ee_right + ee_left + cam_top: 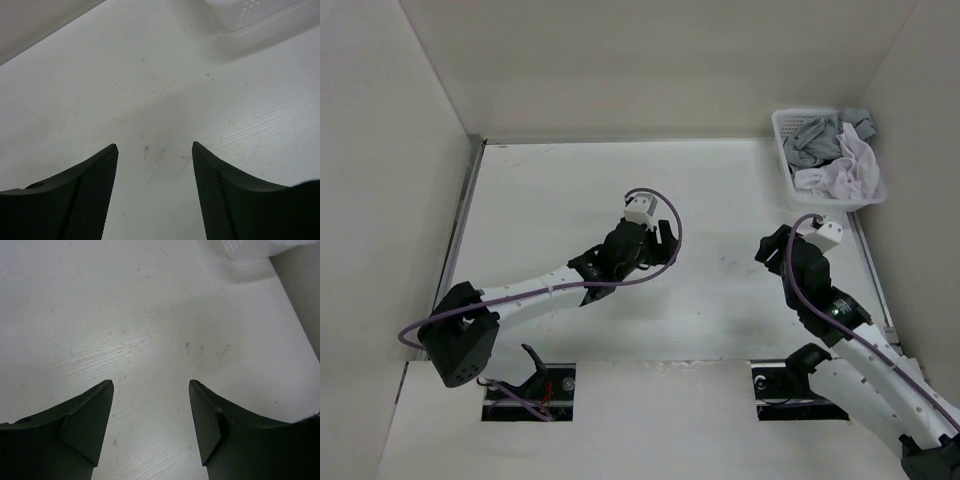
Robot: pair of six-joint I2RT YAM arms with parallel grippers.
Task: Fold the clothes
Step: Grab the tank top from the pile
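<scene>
Clothes (842, 178) are lying crumpled in the basket (782, 150) at the surface's (560, 200) far-right corner, long axis indiscernible; we are seeing left hand (151, 385) and right hand (155, 147) spread, holding nothing.

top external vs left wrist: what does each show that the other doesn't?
Only top external: the right gripper, and the clothes, white, heaped with a grey garment inside the white basket at the far right corner.
Only left wrist: the inner faces of its fingers close up, standing apart with nothing between them, and fine specks on the surface below.
Both: the left gripper, the table, and the basket, though the wrist view catches only a corner of it at its top edge.
</scene>
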